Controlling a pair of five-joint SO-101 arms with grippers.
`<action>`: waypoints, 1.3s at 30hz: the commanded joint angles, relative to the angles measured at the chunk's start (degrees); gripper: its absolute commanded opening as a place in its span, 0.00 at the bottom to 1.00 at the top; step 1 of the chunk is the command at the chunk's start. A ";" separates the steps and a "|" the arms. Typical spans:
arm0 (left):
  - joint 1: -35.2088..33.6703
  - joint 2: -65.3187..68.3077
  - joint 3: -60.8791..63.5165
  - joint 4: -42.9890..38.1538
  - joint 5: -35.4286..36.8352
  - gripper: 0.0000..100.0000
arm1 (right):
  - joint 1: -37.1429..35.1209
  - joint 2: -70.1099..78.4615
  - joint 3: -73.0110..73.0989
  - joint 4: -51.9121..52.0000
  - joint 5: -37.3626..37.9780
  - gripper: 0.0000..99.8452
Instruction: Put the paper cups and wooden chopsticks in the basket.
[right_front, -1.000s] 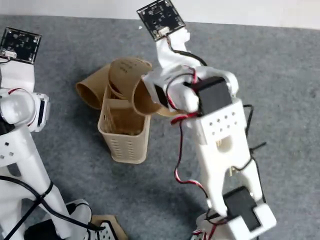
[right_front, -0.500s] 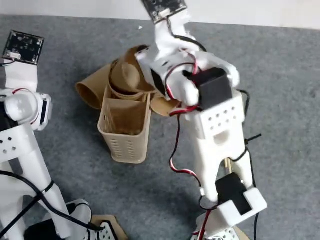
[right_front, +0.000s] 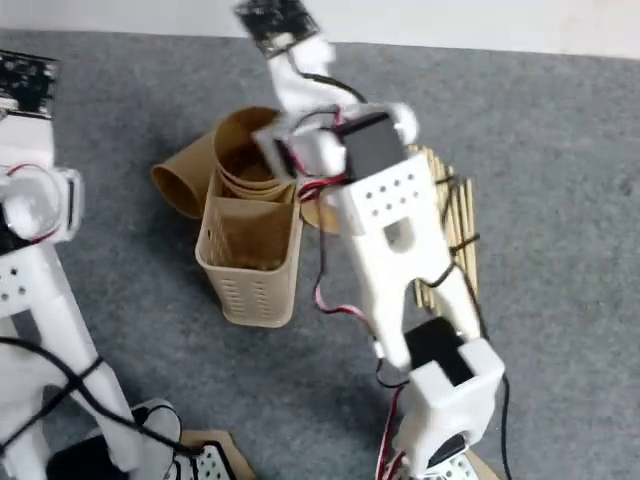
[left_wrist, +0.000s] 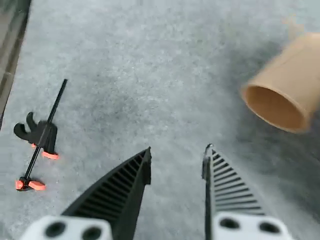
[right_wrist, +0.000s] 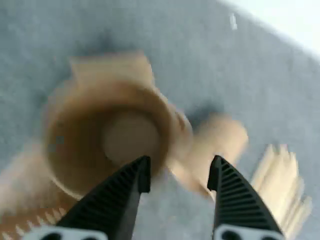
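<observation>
The right pincer (right_wrist: 180, 175) hung over the mouth of an upright brown paper cup (right_wrist: 120, 140), its two black ribbed fingers parted wide with nothing between them. Seen from above, that cup (right_front: 245, 150) stood at the far end of the beige perforated plastic basket (right_front: 250, 270) (whether inside the rim or just behind it could not be told). A second brown paper cup (right_front: 180, 182) lay on its side against the basket's far left corner. A third paper cup (right_front: 322, 215), also tipped over, lay just beside the basket's far right corner, partly under the right arm. The bundle of pale wooden chopsticks (right_front: 452, 200) rested on the grey felt surface (right_front: 560, 150) on the right of that arm, outside the basket and apart from it. The left pincer (left_wrist: 177, 152) hovered over bare felt, likewise spread open and empty, and the second cup's open mouth faced it from nearby. A black bar clamp with orange tips (left_wrist: 37, 147) lay on the felt off to the other side, well apart from the cup
</observation>
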 joint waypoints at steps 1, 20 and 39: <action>-2.07 7.25 5.41 -12.92 -6.68 0.21 | 7.96 -9.36 -2.42 4.00 2.46 0.20; 12.00 16.31 31.34 -55.82 -11.16 0.26 | 16.22 -56.40 66.95 -24.66 5.89 0.20; 16.48 48.57 6.37 -63.47 -10.99 0.01 | 18.24 -96.57 112.57 -37.76 9.32 0.20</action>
